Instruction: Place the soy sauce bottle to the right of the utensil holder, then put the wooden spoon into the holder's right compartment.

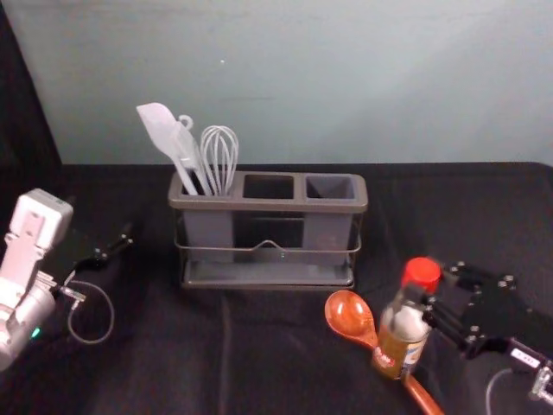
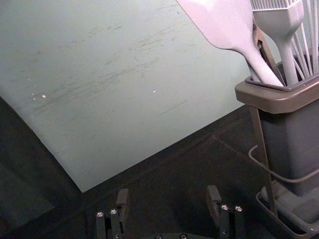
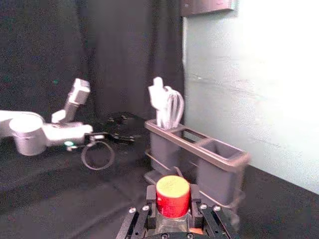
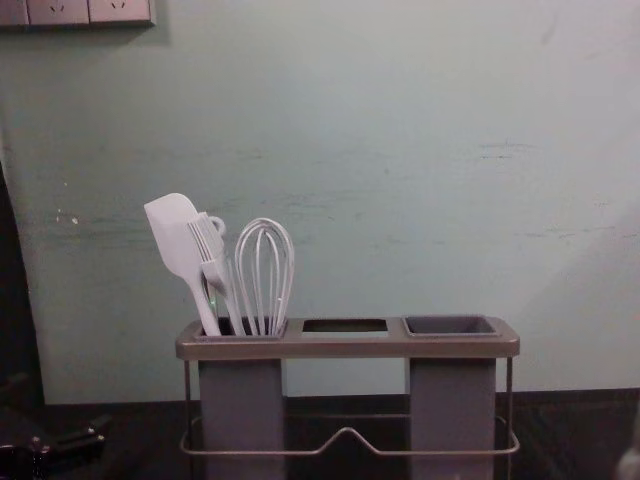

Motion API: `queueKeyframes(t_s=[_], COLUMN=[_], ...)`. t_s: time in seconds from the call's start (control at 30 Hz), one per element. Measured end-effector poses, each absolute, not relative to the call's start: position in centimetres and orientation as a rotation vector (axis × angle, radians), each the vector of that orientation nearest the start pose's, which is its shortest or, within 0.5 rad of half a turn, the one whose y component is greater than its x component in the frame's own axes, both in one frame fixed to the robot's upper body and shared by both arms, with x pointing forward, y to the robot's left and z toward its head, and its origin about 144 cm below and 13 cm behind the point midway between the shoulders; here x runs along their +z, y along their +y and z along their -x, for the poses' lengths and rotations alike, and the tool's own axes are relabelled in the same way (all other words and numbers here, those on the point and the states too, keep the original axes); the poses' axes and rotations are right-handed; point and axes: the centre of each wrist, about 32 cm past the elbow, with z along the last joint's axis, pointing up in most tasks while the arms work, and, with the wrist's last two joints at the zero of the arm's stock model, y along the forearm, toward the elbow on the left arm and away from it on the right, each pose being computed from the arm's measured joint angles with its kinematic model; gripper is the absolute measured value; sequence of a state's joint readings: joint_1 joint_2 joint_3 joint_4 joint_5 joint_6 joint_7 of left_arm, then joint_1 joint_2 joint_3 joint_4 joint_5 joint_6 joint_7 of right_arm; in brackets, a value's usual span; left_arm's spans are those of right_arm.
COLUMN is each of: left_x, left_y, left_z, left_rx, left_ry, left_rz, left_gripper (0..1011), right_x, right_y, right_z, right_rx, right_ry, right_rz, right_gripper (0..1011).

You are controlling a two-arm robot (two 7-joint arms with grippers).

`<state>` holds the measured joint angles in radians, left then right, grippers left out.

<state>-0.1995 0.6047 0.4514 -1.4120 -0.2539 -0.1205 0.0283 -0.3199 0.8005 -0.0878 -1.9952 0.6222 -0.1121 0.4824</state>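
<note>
- Gripping clear, red-capped soy sauce bottle (image 1: 400,339) with black right gripper (image 1: 423,290), head view, lower right; crossing glossy red-brown wooden spoon (image 1: 350,316).
- Left wrist: parked left of grey three-slot utensil holder (image 1: 268,205), black left gripper (image 1: 104,229) spread.
- Right wrist: pinched near bottle's top.
- Chest: white utensils (image 4: 183,245) in holder's left compartment.

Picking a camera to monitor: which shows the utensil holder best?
Head view: it shows the whole utensil holder, unblocked. The chest view cuts off its bottom, the left wrist view catches its left end, and the right wrist view sees it at an angle, partly behind the bottle.
</note>
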Motion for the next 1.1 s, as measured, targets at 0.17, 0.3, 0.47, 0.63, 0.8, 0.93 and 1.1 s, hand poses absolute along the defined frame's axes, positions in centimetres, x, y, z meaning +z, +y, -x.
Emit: queueKeyframes(t_s=[0.17,0.3,0.47,0.63,0.8,0.93,1.1], left_x=[114.0,114.0,114.0,114.0,114.0,114.0,114.0], left_y=[31.0,31.0,31.0,31.0,31.0,31.0,31.0], left_z=[-48.9,-48.9,-48.9,-48.9,-48.9,-48.9,-48.9], left_rx=[1.248,1.248,1.248,1.248,1.248,1.248,1.248], left_ry=[-0.285,-0.285,-0.285,-0.285,-0.285,-0.285,-0.285], left_rz=[-0.305,-0.305,-0.304,-0.304,-0.305,-0.304,-0.304], left_gripper=[1011,1011,1011,1012,1011,1012,1011], right_x=[121.4,121.0,120.7,120.4,119.9,119.9,120.5], right_y=[-34.2,-35.0,-35.6,-35.6,-35.4,-35.1,-34.7], right_z=[-38.0,-38.8,-40.5,-42.1,-44.2,-45.7,-47.5], right_rx=[-0.775,-0.812,-0.843,-0.852,-0.86,-0.865,-0.869], right_ry=[-0.116,-0.121,-0.116,-0.1,-0.066,-0.058,-0.067], right_rz=[0.043,0.039,0.023,0.012,0.0,0.002,0.017], right_gripper=[388,388,388,388,390,388,388])
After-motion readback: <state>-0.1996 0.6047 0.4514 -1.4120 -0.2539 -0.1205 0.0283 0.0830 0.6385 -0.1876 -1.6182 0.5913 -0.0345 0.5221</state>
